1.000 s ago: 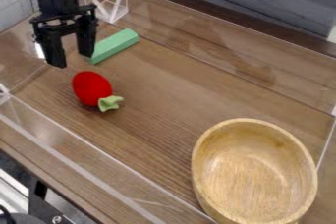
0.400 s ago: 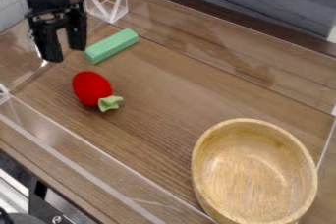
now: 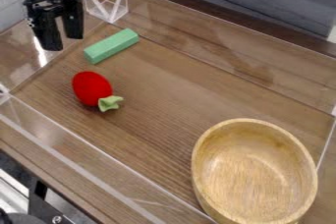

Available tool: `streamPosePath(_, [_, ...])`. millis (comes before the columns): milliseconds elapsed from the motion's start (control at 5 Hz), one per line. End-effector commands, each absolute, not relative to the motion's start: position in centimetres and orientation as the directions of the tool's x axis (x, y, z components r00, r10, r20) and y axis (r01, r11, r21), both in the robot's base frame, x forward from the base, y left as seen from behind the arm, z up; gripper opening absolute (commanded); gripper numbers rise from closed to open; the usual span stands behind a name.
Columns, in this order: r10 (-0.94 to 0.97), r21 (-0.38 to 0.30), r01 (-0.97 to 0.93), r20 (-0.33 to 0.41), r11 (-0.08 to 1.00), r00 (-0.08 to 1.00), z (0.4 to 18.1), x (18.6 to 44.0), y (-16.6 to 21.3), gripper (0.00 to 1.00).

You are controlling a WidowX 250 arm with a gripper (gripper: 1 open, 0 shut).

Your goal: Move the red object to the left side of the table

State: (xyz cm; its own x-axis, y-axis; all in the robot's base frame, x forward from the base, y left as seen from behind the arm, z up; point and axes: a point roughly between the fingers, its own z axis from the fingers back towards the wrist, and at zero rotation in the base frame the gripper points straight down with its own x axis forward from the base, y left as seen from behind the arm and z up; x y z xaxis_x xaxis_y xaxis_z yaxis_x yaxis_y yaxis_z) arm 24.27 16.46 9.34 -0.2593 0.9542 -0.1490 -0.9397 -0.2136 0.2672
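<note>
The red object (image 3: pixel 90 86), a small strawberry-like toy with a light green leafy end, lies on the brown wooden table (image 3: pixel 197 81) toward its left side. My black gripper (image 3: pixel 54 37) hangs above and behind it near the left wall, well apart from it. Its fingers stand open with nothing between them.
A green rectangular block (image 3: pixel 112 44) lies just right of the gripper. A round wooden bowl (image 3: pixel 254 172) sits at the front right. Low clear acrylic walls (image 3: pixel 79 159) edge the tabletop.
The gripper has risen and drawn back toward the upper left, away from the red object, rolling slightly. The red object and block have stayed put.
</note>
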Motion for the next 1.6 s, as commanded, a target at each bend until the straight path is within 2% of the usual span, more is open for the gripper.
streamPosePath(0, [0.98,0.178,-0.974,-0.11,-0.142,-0.163,12.5,26.1,13.9,1.0])
streamPosePath(200, [0.995,0.155,-0.988,-0.096,-0.015,-0.03,13.0,28.2,9.8,1.0])
streamPosePath(600, [0.981,0.14,-0.974,-0.108,0.176,0.161,15.8,30.6,3.5,1.0])
streamPosePath(800, [0.96,0.141,-0.952,-0.115,0.272,0.257,15.4,30.0,1.5,1.0])
streamPosePath(1000, [0.949,0.15,-0.94,-0.121,0.307,0.29,14.3,28.6,0.7,1.0])
streamPosePath(1400, [0.848,0.143,-0.836,-0.071,0.529,0.524,15.0,26.3,0.3,1.0])
